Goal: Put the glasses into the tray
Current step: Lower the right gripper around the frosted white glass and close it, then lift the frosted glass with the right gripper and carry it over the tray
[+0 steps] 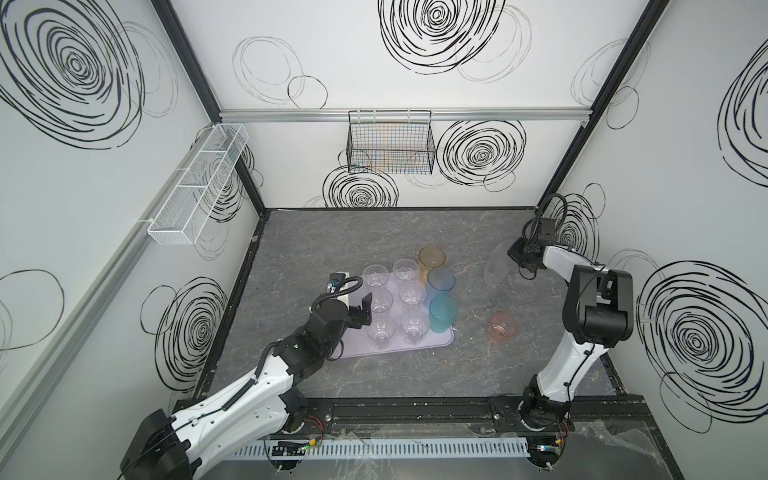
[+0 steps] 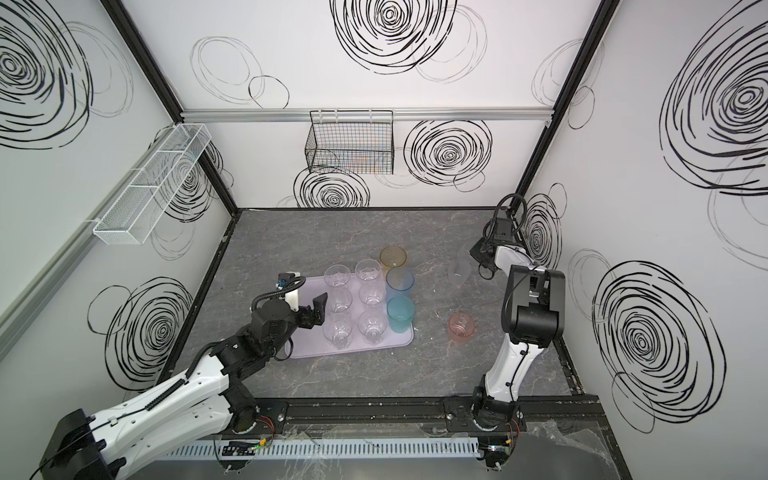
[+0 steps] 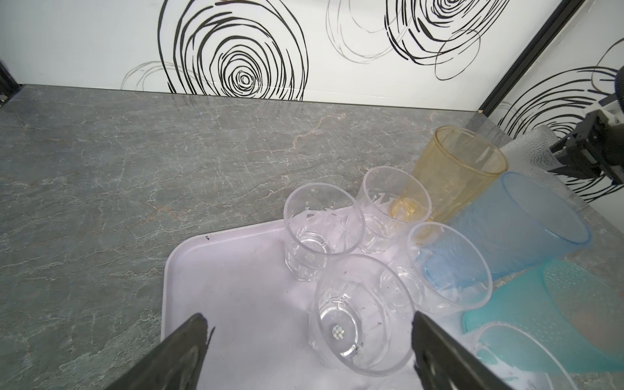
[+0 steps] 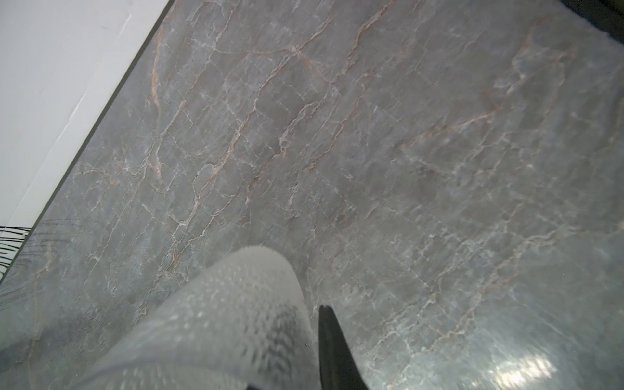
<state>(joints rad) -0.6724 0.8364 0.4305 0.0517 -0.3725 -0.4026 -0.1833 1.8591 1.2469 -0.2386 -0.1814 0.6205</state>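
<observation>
My left gripper hangs over the left part of the tray, jaws wide apart and holding nothing. In my left wrist view the two fingers frame a short clear glass that stands on the tray; neither finger touches it.

My right gripper is far back on the right, near the wall, well apart from the tray. Its jaws are closed on the rim wall of a tall dimpled glass. One finger is outside the wall; the other shows dimly through it. The dimpled glass tilts with its base pointing away from my wrist. I cannot tell whether it touches the table.

Six short clear glasses stand upright on the tray in two rows of three. Along the tray's right side stand an amber glass, a blue glass and a teal glass, close together. The teal one is on the tray; I cannot tell whether the amber one is.

A pink glass stands upright on the table, right of the tray and apart from it.
</observation>
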